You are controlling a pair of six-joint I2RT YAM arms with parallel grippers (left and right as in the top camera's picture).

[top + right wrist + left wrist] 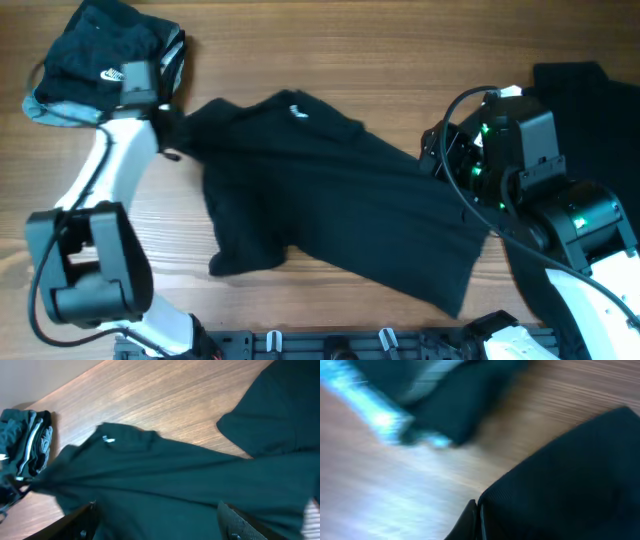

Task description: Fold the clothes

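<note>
Black shirt (340,200) lay spread across mid tabletop (300,40), crumpled, hem nearest me. My left hand (168,128) was clenched on its left corner, with the fabric drawn to a point there; the wrist view was too blurred to add more. My right hand (440,155) sat at the shirt's right edge, fingers spread, released. White label (298,110) showed at the collar. Farther off were a folded stack (90,50) with swoosh logo (110,73) far left and a second black garment (585,100) far right.

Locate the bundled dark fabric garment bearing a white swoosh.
The bundle sits in the overhead view's top-left corner, beside the left arm's wrist, left of the spread black fabric shirt.
</note>
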